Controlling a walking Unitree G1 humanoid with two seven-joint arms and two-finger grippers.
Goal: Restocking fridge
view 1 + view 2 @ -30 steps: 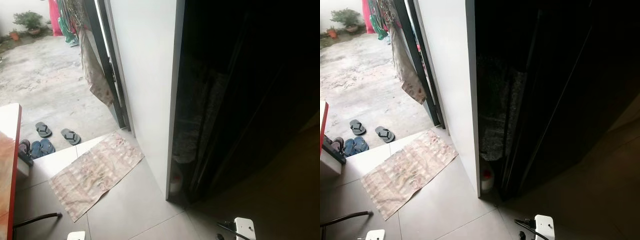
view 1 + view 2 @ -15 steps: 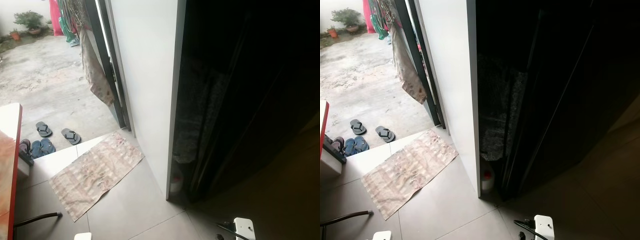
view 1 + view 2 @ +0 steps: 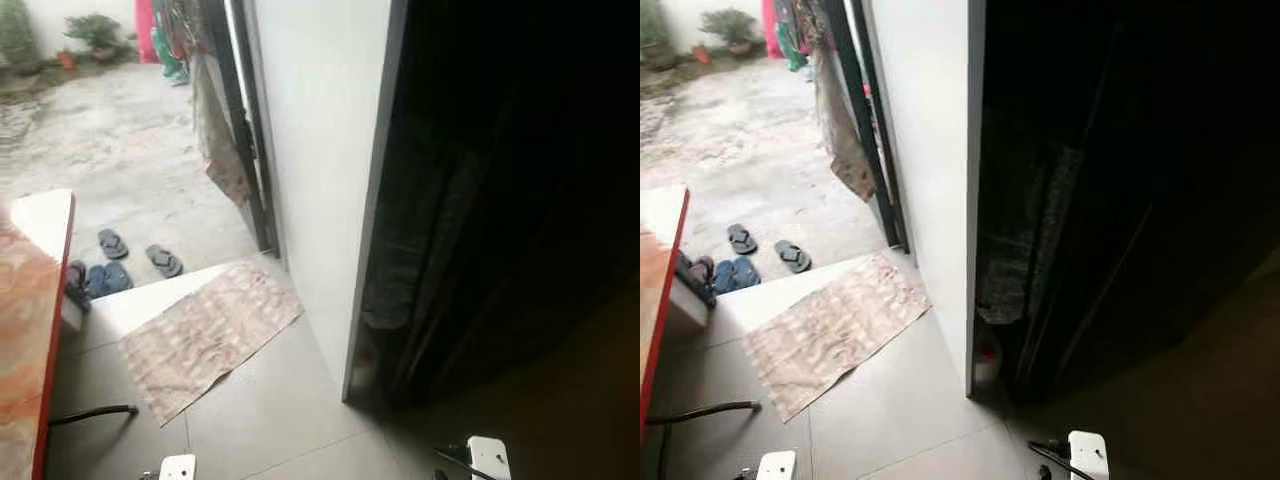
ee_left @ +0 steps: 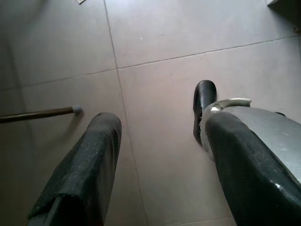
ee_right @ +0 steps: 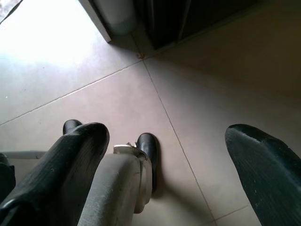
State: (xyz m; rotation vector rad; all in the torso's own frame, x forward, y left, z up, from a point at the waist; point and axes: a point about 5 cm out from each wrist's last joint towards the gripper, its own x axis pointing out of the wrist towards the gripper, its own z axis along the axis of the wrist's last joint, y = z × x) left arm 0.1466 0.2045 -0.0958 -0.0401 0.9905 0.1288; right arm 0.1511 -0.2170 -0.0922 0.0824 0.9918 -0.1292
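Camera panned left since the earlier frame, bringing more of the red-edged worktop (image 3: 30, 330) into view; mat (image 3: 210, 335) and sandals (image 3: 135, 265) lie unmoved on the floor (image 3: 270, 410). Left hand (image 4: 160, 155) and right hand (image 5: 164, 165) hang spread and empty above the tiles. Dark fridge (image 3: 520, 200) stands ahead beside the white wall (image 3: 320, 150); restocking appears not yet begun

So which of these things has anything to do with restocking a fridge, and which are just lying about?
To do with the job:
- left end effector, open and empty
- right end effector, open and empty

Just lying about:
- floor mat
- sandals
- hanging cloth
- potted plants
- red-edged table
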